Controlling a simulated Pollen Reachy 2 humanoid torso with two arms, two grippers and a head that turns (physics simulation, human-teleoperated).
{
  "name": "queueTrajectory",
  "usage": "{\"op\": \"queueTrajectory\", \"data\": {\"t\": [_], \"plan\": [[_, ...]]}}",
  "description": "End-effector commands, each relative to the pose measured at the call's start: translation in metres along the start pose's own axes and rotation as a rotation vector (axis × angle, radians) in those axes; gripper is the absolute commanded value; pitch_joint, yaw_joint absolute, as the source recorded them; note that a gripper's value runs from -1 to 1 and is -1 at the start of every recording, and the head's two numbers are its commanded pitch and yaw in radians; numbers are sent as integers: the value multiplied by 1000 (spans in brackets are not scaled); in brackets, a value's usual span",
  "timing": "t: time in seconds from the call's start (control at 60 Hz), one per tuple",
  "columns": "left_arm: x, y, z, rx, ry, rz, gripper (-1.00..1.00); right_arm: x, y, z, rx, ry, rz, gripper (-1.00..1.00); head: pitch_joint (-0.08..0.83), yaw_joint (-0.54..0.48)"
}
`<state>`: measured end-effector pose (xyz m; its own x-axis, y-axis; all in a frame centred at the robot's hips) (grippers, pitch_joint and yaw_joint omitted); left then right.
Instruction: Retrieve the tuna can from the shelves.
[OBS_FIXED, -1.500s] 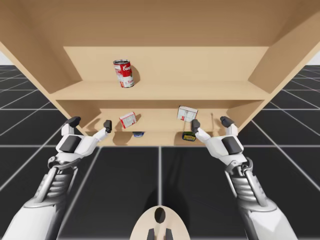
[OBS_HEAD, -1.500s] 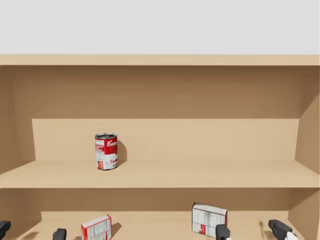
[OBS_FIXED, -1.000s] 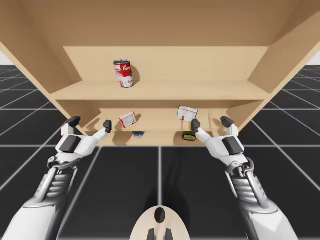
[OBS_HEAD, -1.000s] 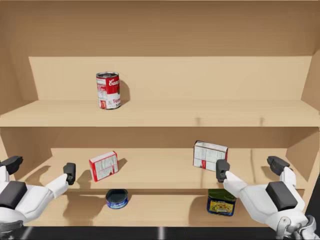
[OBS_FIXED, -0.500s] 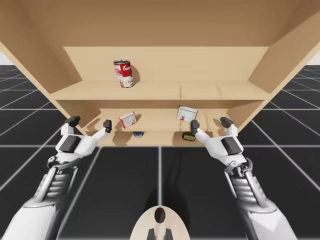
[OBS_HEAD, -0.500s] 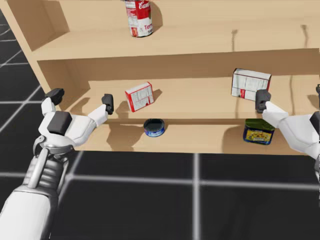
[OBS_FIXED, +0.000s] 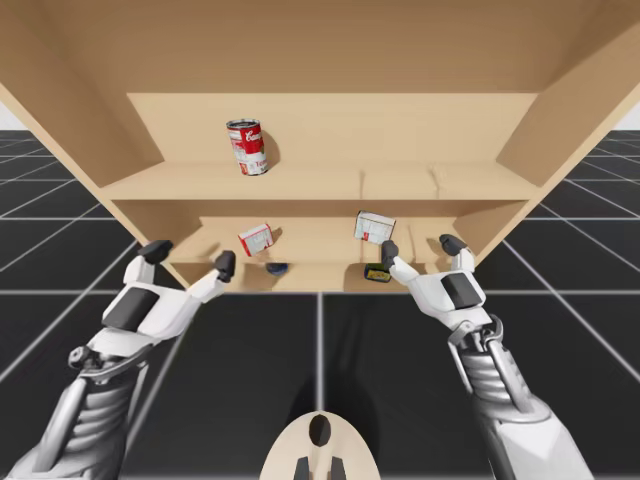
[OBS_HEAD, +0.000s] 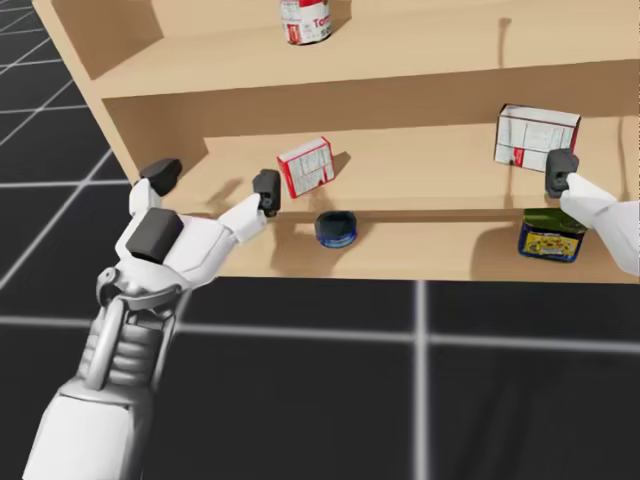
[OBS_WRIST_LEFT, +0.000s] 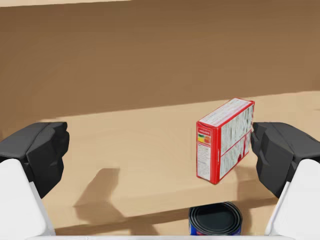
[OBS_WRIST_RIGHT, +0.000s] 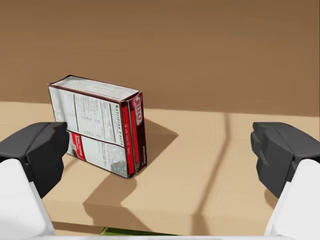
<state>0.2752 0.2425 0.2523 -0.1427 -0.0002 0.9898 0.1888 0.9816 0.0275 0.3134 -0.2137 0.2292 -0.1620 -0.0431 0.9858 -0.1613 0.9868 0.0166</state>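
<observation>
While my left tool (OBS_WRIST_LEFT: 160, 150) stands wide apart and empty, touching nothing, a red-and-white box (OBS_WRIST_LEFT: 225, 140) sits ahead between its dark blocky fingers (OBS_WRIST_LEFT: 40, 150), close to one of them. Right tool (OBS_WRIST_RIGHT: 160, 150) also wide apart and empty, facing a white-and-red box (OBS_WRIST_RIGHT: 97, 125). Shelves (OBS_FIXED: 330, 180) are smooth tan wood. Tuna can (OBS_HEAD: 335, 229): short, flat, round, with a blue wall and dark lid. It stands upright on the bottom shelf (OBS_HEAD: 440, 262), lid up, axis vertical, under the red-and-white box and just beyond the left tool.
</observation>
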Motion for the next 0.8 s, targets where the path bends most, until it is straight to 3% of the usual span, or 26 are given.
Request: {"op": "queueTrajectory", "data": {"t": [0.017,0.083,0.183,0.233,0.35,0.467,0.6,0.667,0.8], "plan": [[7,-21,27,-50,51,52,-1000,-1,1,0,-3,-1,-12,-1000,607,203],[0,-27,33,-50,70,33,-1000,-1,1,0,-5,-1,-12,-1000,601,191],[-12,-34,37,-88,110,64,-1000,-1,1,0,-7,-3,-12,-1000,599,184],[-21,-38,36,-111,144,121,-1000,0,0,0,-7,-4,-12,-1000,600,184],[-38,-43,31,-117,174,123,-1000,0,-1,0,-7,-6,-12,-1000,601,184],[-64,-47,19,-115,226,176,-1000,0,-1,0,-9,-8,-10,-1000,602,183],[-85,-49,2,-97,254,161,-1000,0,-1,0,-9,-9,-7,-1000,603,187],[-93,-51,-9,-100,283,181,-1000,0,-1,0,-9,-10,-7,-1000,602,186],[-102,-59,-28,-89,292,139,-1000,0,-1,0,-9,-11,-8,-1000,599,186]]}}
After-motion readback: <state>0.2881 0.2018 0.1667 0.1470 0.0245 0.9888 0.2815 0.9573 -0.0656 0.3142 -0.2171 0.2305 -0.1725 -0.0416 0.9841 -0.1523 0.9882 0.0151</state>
